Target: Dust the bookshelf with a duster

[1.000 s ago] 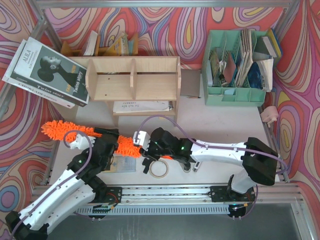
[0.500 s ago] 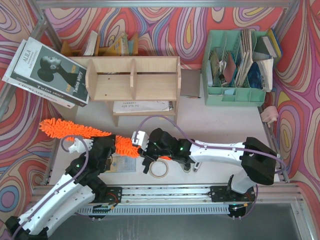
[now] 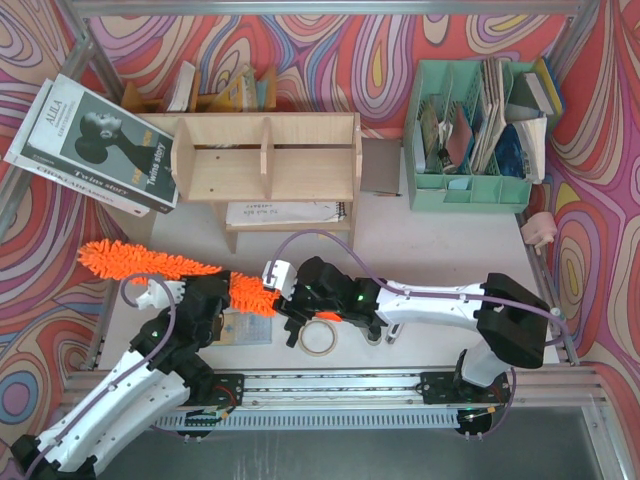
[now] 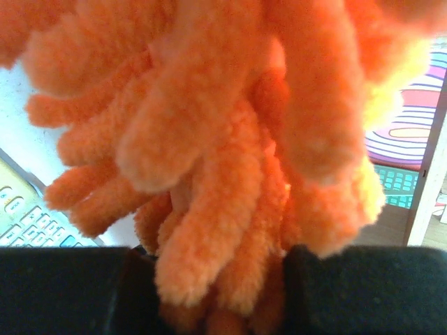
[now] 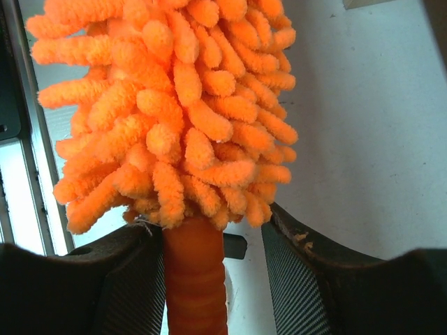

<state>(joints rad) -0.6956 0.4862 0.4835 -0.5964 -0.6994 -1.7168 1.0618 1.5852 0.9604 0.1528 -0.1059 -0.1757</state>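
Note:
The bookshelf (image 3: 265,155), a light plywood unit with upright dividers, stands at the back centre. The orange fluffy duster (image 3: 150,262) is held above the table in front of it, its tip pointing left. My left gripper (image 3: 222,290) is shut on the duster's fluffy strands (image 4: 223,139), which fill the left wrist view between the black fingers (image 4: 349,286). My right gripper (image 3: 290,295) is open around the smooth orange handle (image 5: 194,279). The handle rests against the left finger, with a clear gap to the right finger (image 5: 300,279).
A tape roll (image 3: 318,338) lies under the right arm. A calculator (image 3: 245,328) sits by the left gripper. A mint green file organizer (image 3: 470,130) stands back right, stacked books (image 3: 95,145) back left, and a notebook (image 3: 285,213) lies under the shelf.
My left gripper has closed on the duster's fluff. My right gripper's jaws have opened off the handle. The duster has shifted a little to the left.

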